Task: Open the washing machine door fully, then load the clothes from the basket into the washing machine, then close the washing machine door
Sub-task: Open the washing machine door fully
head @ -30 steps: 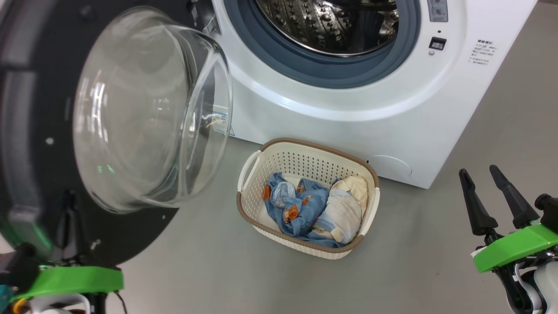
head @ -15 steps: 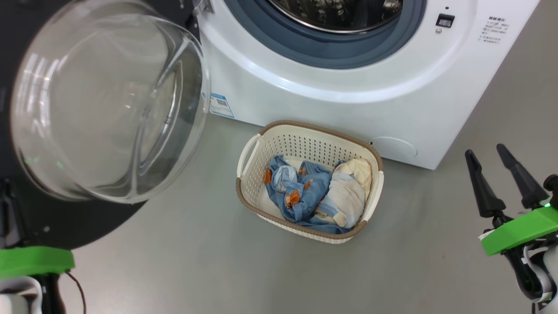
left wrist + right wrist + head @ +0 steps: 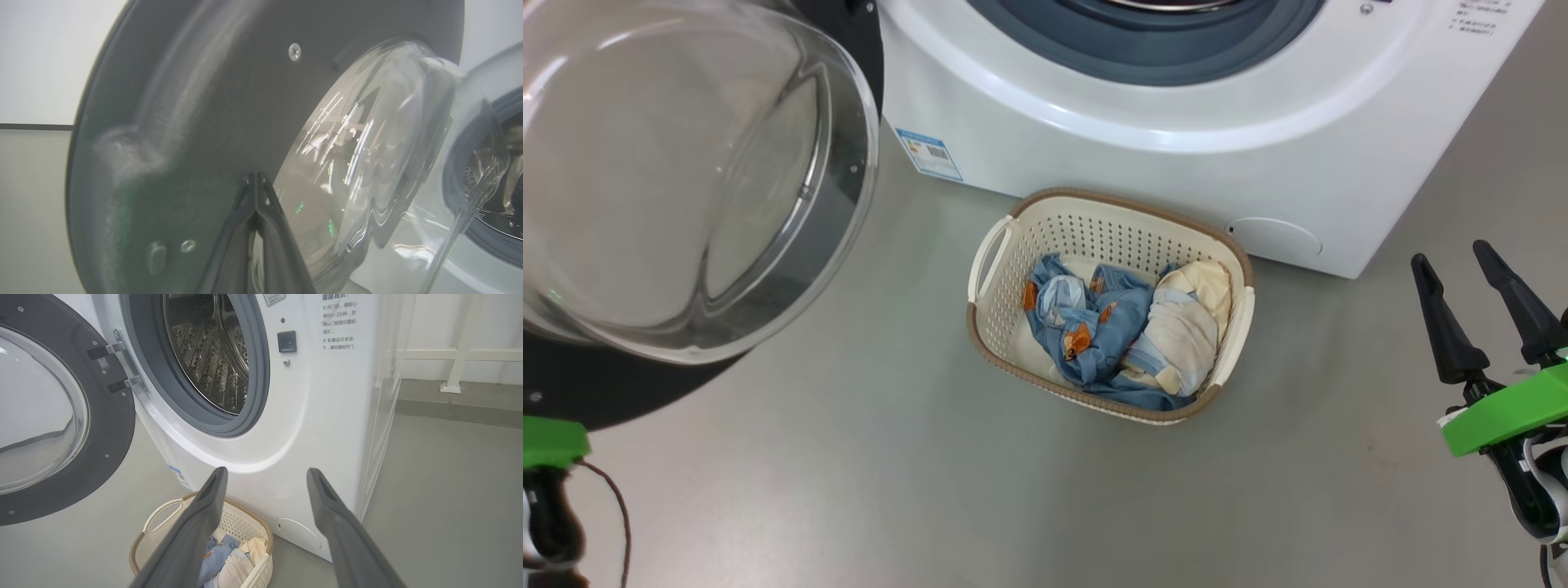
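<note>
My left hand (image 3: 256,181), fingers pressed together and empty, faces the round black-ringed glass door (image 3: 686,180) at ten o'clock, probably to push it wider. My right hand (image 3: 1451,255), spread empty at three o'clock, awaits the blue-and-cream clothes (image 3: 1111,335) in the cream perforated basket (image 3: 1086,237).

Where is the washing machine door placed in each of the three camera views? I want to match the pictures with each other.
Head view: the washing machine door is at the upper left, glass bowl bulging toward the camera.
Left wrist view: it covers most of the picture, inner side seen from close.
Right wrist view: it is at the left edge, swung open.
Shared landmark: the grey rubber gasket, top centre, lower right edge, upper middle.
</note>
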